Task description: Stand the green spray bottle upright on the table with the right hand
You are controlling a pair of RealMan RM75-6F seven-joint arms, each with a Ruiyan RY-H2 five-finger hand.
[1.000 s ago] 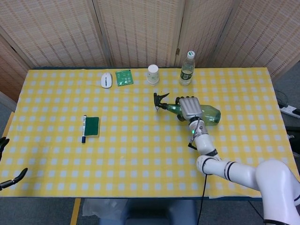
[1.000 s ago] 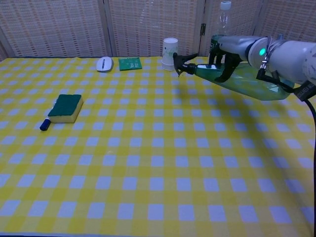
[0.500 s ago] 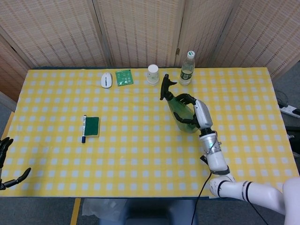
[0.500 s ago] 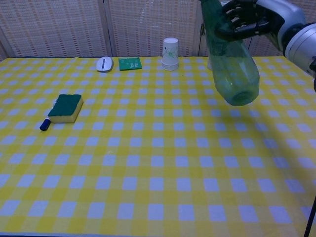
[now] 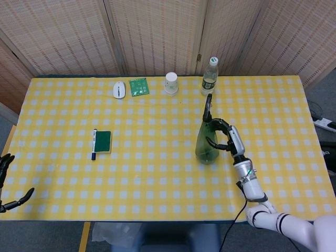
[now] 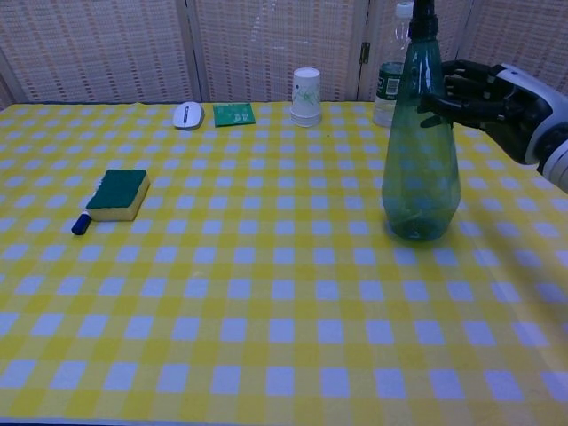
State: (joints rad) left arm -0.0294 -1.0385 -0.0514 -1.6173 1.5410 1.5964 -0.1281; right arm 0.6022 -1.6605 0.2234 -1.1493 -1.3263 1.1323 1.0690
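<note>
— The translucent green plastic spray bottle (image 6: 420,169) is standing on the yellow-and-white checked tablecloth (image 5: 157,168), right of centre. How should this step be finished?

— It is looking upright, base seemingly flat on the cloth, so I'd judge the job nearly done. The right hand (image 5: 229,138) is sitting at the bottle's upper body, dark fingers (image 6: 453,89) curled toward it. Whether they are gripping or only touching, I cannot tell. If they are holding, spread them slowly and draw straight away to the side, not upward, so nothing drags the narrow neck and tips the bottle.

— And the left hand (image 5: 6,184)?

— It is idling off the near-left table edge, fingers apart and holding nothing.

— What is the bottle like?

— A wide rounded base tapering to a slim neck, with a black trigger head (image 5: 208,102) on top. See-through walls; any liquid inside is hard to make out. Being tall and narrow above, it is probably easy to topple by a knock at the neck.

— Anything nearby?

— A clear water bottle with a green label (image 5: 209,77) and a white paper cup (image 5: 171,82) are standing well behind it.
</note>
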